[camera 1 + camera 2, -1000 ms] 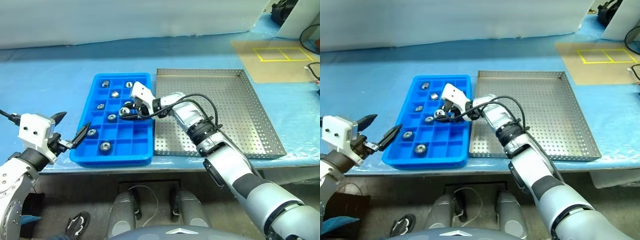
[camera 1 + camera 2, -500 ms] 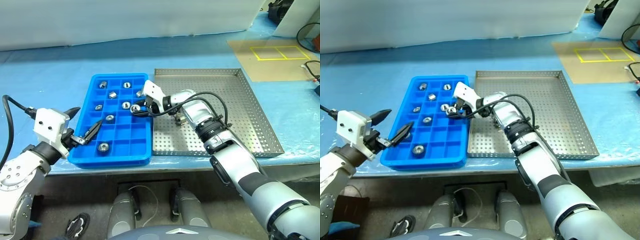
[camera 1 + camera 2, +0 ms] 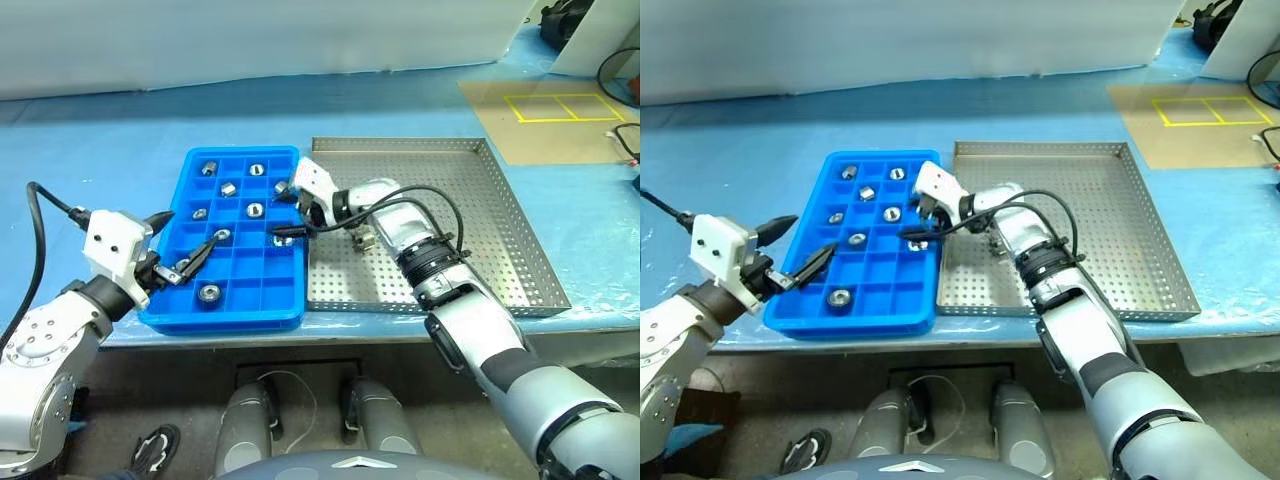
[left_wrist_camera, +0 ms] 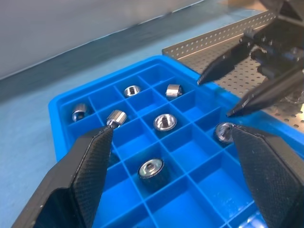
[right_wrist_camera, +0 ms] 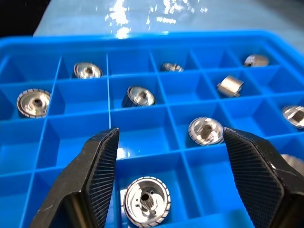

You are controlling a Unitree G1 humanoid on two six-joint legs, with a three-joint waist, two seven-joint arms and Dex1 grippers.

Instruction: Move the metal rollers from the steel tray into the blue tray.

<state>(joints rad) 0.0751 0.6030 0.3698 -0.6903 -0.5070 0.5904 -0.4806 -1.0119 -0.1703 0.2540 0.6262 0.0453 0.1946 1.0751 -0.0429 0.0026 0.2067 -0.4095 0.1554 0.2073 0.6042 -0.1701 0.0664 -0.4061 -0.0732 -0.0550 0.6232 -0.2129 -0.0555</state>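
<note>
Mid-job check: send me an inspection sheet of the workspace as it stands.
Surface: table under blue sheet.
Job's things: ten metal rollers sit in separate cells of the blue tray; one more lies on the steel tray, beside the right arm.
Clutter: nothing seen.
Claws: left claw open over the blue tray's near left part; right claw open, empty, above a roller at the tray's right edge.
Cables: black cable loops along the right forearm.
Surroundings: yellow-taped board far right.
</note>
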